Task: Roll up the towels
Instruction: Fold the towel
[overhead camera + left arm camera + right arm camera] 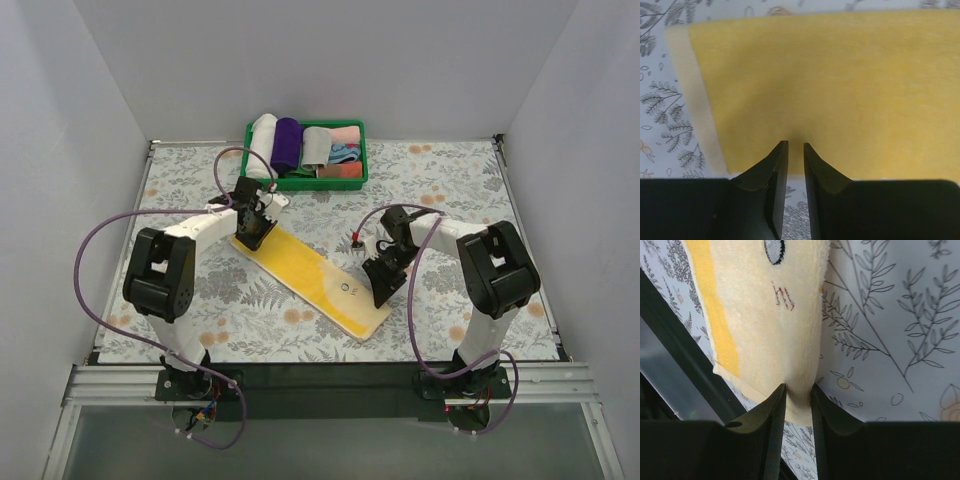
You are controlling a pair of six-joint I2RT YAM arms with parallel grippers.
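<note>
While the basket (340,182) holds a grey towel (315,145) among other rolls (287,142), the yellow towel (310,280) lies flat on the desk (455,190), left hand (795,145) hovering over its far end, right hand (798,386) pinching its near edge.

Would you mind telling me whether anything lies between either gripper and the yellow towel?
Nothing visible does. The left gripper has its tips at the far end of the yellow towel, and the right gripper pinches the near corner. The green basket sits farther back, clear of the towel.
</note>
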